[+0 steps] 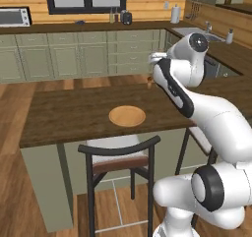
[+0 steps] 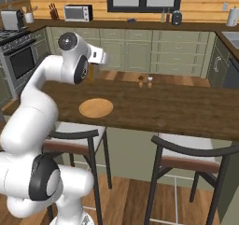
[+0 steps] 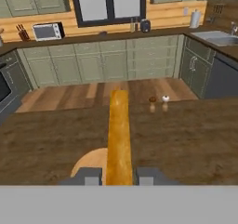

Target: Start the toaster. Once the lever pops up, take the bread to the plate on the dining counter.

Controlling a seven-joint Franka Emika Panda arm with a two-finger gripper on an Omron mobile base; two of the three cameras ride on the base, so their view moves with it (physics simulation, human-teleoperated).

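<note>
Above the dining counter (image 1: 74, 114), I hold the bread (image 3: 119, 135) clamped edge-on between my fingertips (image 3: 87, 175); my gripper (image 3: 119, 176) is clenched on its upper edge, and the orange-brown crust runs straight up the middle of the hand view. The slice hangs clear of the wood, not yet touching anything.

The plate (image 2: 96, 107) lies flat on the counter top, just below and slightly to one side of the slice in the hand view, with its near rim partly hidden behind the bread. The small salt and pepper shakers (image 3: 158, 103) stand farther along the counter, well apart from the plate.

Procedure for the step in hand, as I judge it:

1. Centre the slice over the plate before any descent. The plate is only a little wider than the slice, so a lateral error would leave a corner overhanging the rim.
2. Lower the slice until its bottom edge is close to the plate surface. Releasing from height risks a bounce or a roll off the plate.
3. Tilt the wrist so the slice falls face-down, not on its edge.
4. Release only when the slice is supported, then retract upward without brushing it.
</note>
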